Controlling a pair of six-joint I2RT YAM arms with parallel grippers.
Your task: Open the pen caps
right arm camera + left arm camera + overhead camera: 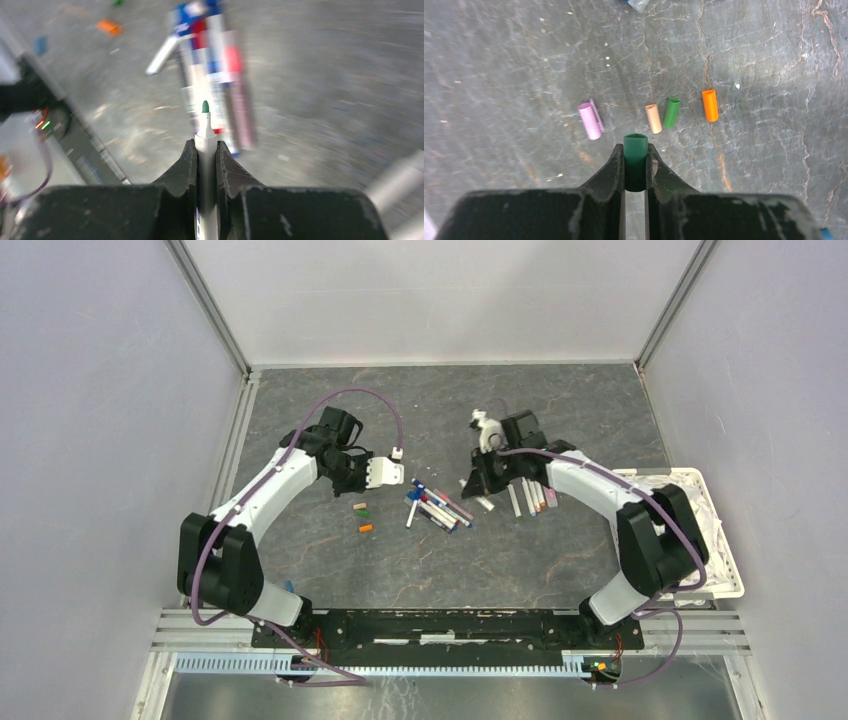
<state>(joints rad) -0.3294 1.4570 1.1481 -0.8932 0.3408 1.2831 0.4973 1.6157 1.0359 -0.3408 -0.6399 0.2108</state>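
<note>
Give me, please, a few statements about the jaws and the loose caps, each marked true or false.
1. The left jaws are shut on a dark green cap. True.
2. The right jaws hold a capped pen. False: their pen shows a bare green tip.
3. An orange cap lies on the table. True.
4. The light green cap stands upright, alone. False: it lies flat beside a peach cap.

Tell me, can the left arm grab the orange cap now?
Probably not yet: the left gripper is shut on a dark green cap. The orange cap lies uncovered, so reach looks free afterwards.
</note>
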